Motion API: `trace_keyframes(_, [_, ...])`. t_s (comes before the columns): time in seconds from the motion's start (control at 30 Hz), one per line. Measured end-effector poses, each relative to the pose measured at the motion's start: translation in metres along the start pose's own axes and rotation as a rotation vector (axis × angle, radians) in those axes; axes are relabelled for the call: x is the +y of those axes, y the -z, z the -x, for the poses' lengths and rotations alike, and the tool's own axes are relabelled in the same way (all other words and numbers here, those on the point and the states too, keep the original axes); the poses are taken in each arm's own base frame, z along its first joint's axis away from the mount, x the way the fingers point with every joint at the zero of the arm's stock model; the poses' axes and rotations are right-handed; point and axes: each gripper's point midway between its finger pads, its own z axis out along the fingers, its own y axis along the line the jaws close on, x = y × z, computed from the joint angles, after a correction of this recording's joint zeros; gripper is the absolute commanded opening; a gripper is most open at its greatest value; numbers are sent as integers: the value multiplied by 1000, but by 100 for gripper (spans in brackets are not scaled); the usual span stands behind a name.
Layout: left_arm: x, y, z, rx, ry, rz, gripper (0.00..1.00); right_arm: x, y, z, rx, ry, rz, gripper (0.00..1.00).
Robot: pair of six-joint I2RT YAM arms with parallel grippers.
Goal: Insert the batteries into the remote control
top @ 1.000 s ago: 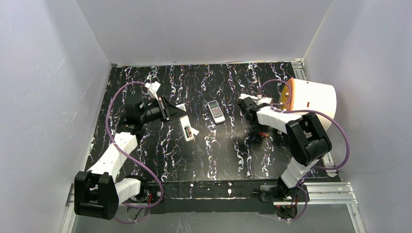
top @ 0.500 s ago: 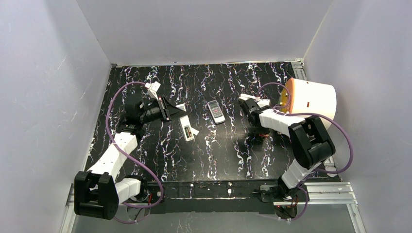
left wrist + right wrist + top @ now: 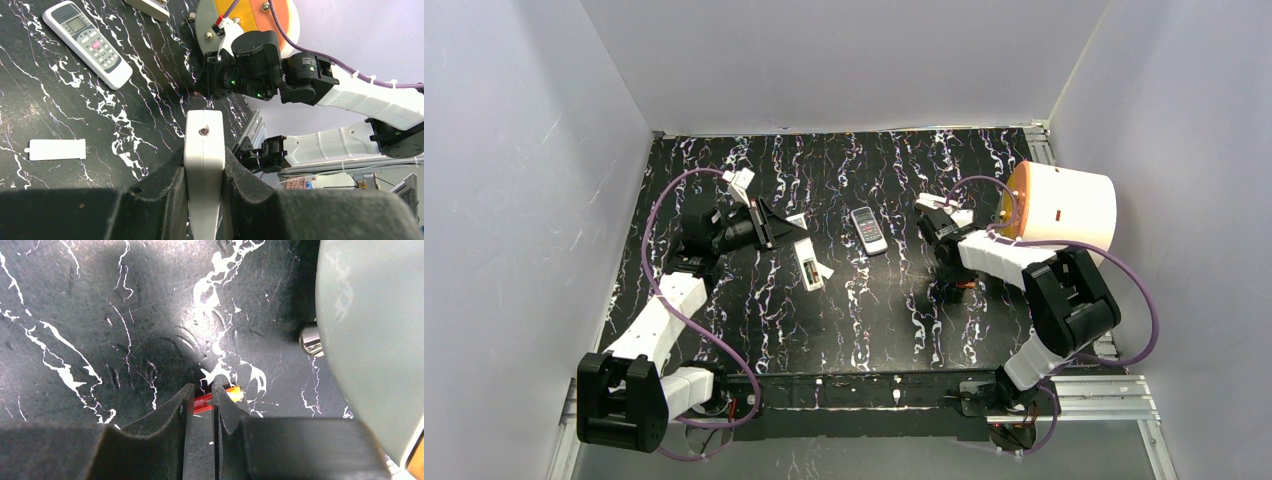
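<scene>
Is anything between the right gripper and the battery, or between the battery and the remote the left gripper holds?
Nothing visible. The right gripper has its fingertips at the battery, and the way from there to the remote in the left gripper is open. The second remote lies farther back, off that line.

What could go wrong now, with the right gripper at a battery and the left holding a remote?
The battery lies crosswise at the right gripper's tips, partly behind one finger, so it may roll away instead of being gripped. The left gripper holds the remote by its flat faces; pressing a battery in could twist it.
</scene>
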Motion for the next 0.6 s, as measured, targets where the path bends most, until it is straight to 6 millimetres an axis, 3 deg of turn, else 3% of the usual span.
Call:
trace_keyframes(0.43, [0, 0, 0, 0, 0, 0, 0, 11, 12, -17, 24, -5, 98, 29])
trace_keyframes(0.6, [0, 0, 0, 0, 0, 0, 0, 12, 15, -20, 36, -45, 104, 34])
